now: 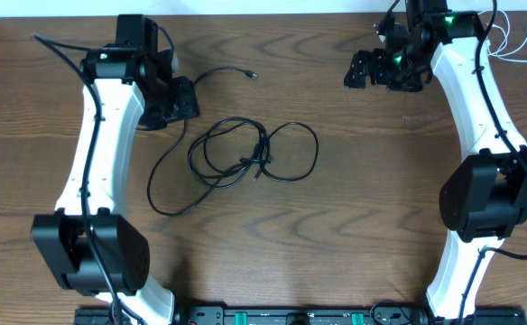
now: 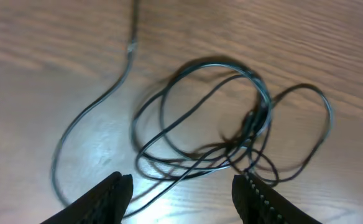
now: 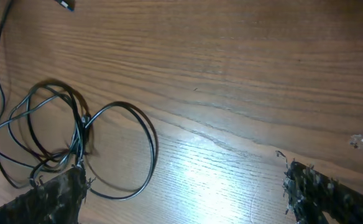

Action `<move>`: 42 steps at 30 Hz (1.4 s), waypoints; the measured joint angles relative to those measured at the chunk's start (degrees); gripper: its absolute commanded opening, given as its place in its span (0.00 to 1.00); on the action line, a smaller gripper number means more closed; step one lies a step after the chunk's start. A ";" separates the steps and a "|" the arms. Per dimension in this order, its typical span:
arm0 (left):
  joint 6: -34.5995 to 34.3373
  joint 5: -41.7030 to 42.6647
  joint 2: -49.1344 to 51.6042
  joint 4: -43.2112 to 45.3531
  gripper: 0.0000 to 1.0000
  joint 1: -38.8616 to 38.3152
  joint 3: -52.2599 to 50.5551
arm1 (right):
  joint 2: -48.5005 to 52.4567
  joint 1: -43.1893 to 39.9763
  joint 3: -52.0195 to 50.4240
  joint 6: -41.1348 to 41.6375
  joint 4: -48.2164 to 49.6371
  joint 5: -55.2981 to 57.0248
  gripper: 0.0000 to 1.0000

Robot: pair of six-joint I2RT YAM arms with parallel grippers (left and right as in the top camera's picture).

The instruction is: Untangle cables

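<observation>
Lying in a loose tangle just ahead of the left gripper (image 2: 181, 198), the black cables (image 1: 253, 155) form several overlapping loops that cross at a tight knot. One larger loop bulges out toward the right gripper (image 1: 361, 70). A long single strand leaves the tangle, curves past the left gripper's side and ends in a small plug (image 1: 252, 74). Both grippers hover holding nothing, the left partly open and the right spread wide. The right one sits well apart from the tangle. A thin white cord (image 1: 516, 43) lies behind the right arm. Everything rests on a brown wooden table (image 1: 336, 235).
</observation>
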 measured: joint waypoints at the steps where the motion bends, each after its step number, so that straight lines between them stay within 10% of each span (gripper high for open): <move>1: 0.96 1.60 0.59 0.44 0.57 0.00 0.00 | 0.00 0.00 0.00 0.00 0.02 0.17 0.99; 29: 19.56 12.44 8.63 -5.92 0.66 -9.29 -2.03 | 0.00 0.87 0.00 0.00 -1.11 1.25 0.99; 42: 20.79 12.44 8.68 6.95 0.64 -11.23 -12.92 | 0.00 1.07 -0.02 0.00 -1.53 1.25 0.99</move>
